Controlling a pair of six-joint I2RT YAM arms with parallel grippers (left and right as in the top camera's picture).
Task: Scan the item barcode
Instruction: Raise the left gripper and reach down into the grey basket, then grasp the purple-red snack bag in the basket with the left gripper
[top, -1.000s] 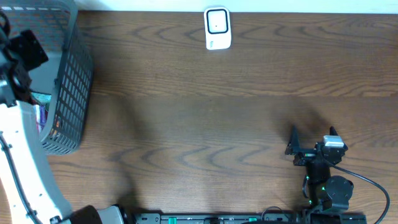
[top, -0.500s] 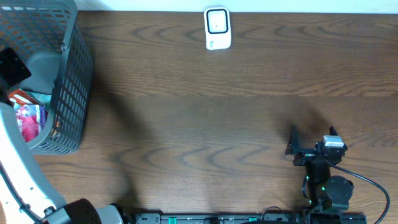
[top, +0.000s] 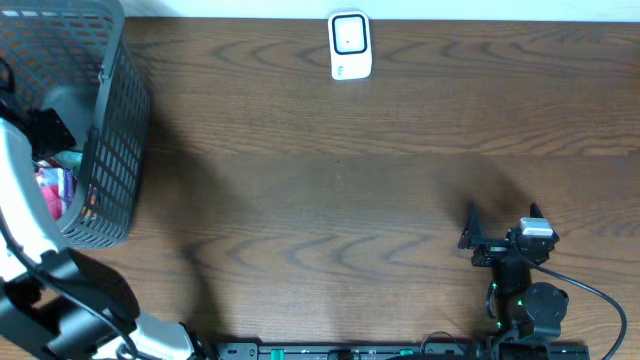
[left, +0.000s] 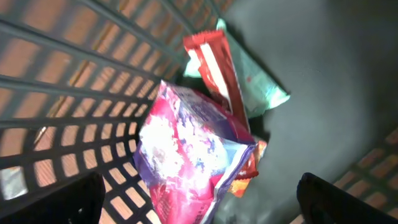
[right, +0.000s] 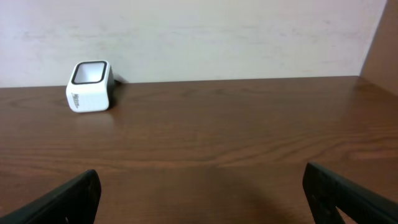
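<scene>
Basket (top: 115, 130) at left edge of bench (top: 330, 180) holds pink bag (left: 186, 155), red bar (left: 214, 68), mint packet (left: 261, 87); left gripper (left: 199, 186), right gripper (right: 200, 177) spread wide

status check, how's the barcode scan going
Both open: left gripper over pink snack bag in basket, nothing held; right gripper empty, facing scanner. Crowding the bag: red bar, green packet.
</scene>
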